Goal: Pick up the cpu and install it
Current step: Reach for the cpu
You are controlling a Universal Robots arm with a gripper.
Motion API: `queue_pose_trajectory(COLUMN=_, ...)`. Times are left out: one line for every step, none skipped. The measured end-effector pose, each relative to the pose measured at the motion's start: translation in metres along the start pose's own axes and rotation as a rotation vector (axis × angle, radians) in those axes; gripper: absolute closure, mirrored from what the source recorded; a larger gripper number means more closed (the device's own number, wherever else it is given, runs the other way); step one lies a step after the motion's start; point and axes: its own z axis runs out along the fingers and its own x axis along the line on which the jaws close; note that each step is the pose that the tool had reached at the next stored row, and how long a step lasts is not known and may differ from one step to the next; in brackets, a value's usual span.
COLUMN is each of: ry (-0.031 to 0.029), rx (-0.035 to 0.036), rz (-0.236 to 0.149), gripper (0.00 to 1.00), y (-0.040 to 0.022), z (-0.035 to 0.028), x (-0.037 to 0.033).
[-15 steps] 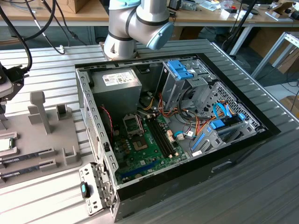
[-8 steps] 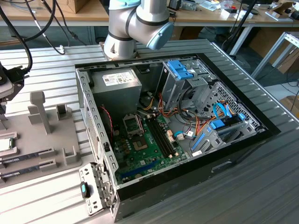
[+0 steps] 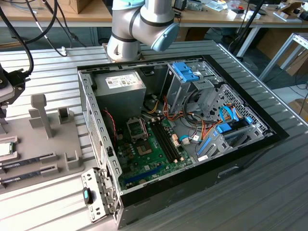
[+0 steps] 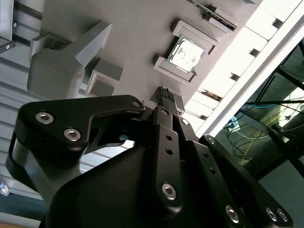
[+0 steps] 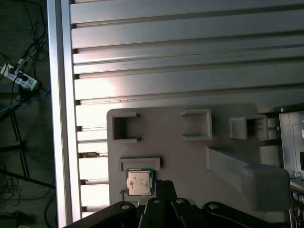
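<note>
The chip [image 5: 140, 183] has a silver top and a green rim, on a plain grey tray [image 5: 190, 156]. Beside the tray, the table [image 5: 190, 47] is pale silver with ribbed stripes. Over the tray, the gripper [image 4: 166, 93] is black.

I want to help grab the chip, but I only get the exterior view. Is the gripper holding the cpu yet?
Observer: No. In the first wrist view the cpu lies flat on the grey tray, silver top up.
Operator: Is the gripper near it?
Observer: In the second wrist view the gripper points toward the cpu, with bare tray showing between them.
</note>
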Motion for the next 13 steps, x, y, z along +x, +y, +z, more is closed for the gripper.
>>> queue_pose_trajectory(ry=0.0000, rx=0.0000, rz=0.000, gripper=0.89, y=0.0001, z=0.0002, x=0.0000)
queue_pose_trajectory(ry=0.0000, rx=0.0000, rz=0.000, gripper=0.89, y=0.0001, z=0.0004, x=0.0000)
queue_pose_trajectory(ry=-0.0001, rx=-0.0001, rz=0.000, gripper=0.89, y=0.0002, z=0.0006, x=0.0000)
queue_pose_trajectory(ry=-0.0001, rx=0.0000, rz=0.000, gripper=0.89, y=0.0004, z=0.0008, x=0.0000)
queue_pose_trajectory(ry=0.0000, rx=0.0000, rz=0.000, gripper=0.89, y=0.0004, z=0.0010, x=0.0001)
queue_pose_trajectory(ry=0.0001, rx=0.0001, rz=0.000, gripper=0.89, y=0.0005, z=0.0012, x=0.0002)
queue_pose_trajectory(ry=0.0000, rx=0.0000, rz=0.000, gripper=0.89, y=0.0005, z=0.0014, x=0.0003)
queue_pose_trajectory(ry=-0.0001, rx=-0.0001, rz=0.000, gripper=0.89, y=0.0006, z=0.0019, x=0.0006)
queue_pose_trajectory(ry=-0.0003, rx=-0.0002, rz=0.000, gripper=0.89, y=0.0006, z=0.0022, x=0.0010)
queue_pose_trajectory(ry=0.0000, rx=0.0000, rz=0.000, gripper=0.89, y=0.0006, z=0.0024, x=0.0016)
queue_pose_trajectory(ry=-0.0001, rx=0.0000, rz=0.000, gripper=0.89, y=0.0005, z=0.0031, x=0.0028)
queue_pose_trajectory(ry=-0.0001, rx=0.0000, rz=0.000, gripper=0.89, y=0.0004, z=0.0039, x=0.0039)
queue_pose_trajectory(ry=0.0000, rx=0.0000, rz=0.000, gripper=0.89, y=0.0002, z=0.0048, x=0.0054)
